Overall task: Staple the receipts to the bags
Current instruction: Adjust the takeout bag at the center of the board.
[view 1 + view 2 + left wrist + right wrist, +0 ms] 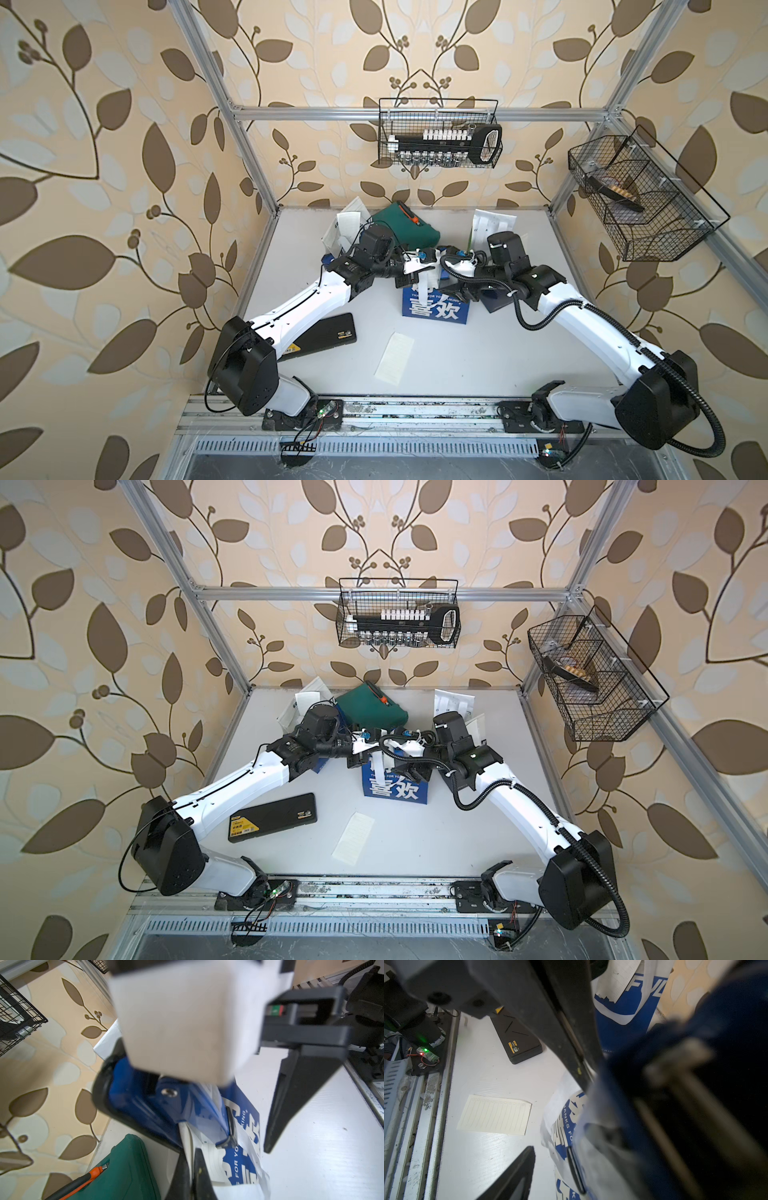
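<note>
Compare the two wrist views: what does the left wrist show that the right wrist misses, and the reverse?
Left wrist only: the green case and a wire basket. Right wrist only: the loose receipt lying flat on the table, and the black box. Both: the navy bag and the blue stapler.

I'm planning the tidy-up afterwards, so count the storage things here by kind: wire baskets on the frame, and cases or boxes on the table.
Wire baskets: 2 (back rail, right side)
Dark green case: 1
Flat black box: 1
Total: 4
</note>
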Robot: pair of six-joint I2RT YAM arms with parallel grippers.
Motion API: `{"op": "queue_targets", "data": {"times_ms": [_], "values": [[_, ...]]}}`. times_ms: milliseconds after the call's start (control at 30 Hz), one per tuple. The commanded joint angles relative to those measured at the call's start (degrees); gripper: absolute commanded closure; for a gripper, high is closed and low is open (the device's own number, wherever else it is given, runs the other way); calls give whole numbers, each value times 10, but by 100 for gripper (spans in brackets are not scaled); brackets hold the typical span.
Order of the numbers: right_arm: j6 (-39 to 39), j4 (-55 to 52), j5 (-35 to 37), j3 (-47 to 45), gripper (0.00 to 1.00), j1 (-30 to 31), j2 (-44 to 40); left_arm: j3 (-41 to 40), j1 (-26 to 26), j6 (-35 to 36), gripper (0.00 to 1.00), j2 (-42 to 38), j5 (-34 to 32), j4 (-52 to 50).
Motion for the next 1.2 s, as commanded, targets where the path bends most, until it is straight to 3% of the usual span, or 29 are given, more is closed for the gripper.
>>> {"op": "queue_targets", "data": {"times_ms": [0, 267, 633, 833, 1000, 1167], "values": [[-18, 23, -6, 41, 29, -25, -4, 6, -19, 4, 100, -34, 75, 28], [-69, -46, -31, 72, 28, -25, -2, 5, -19, 8, 100, -36, 77, 24], [-130, -142, -106, 161, 27, -23, 62, 16, -18, 13, 100, -35, 97, 1], [-133, -166, -129, 123, 33, 6, 46, 15, -8, -3, 100, -32, 88, 35], [-115, -128, -88, 41, 33, 34, -7, 30, 2, -1, 100, -23, 84, 40], [-76, -20, 16, -18, 32, 54, -29, 45, 4, 8, 100, -20, 97, 21]]}}
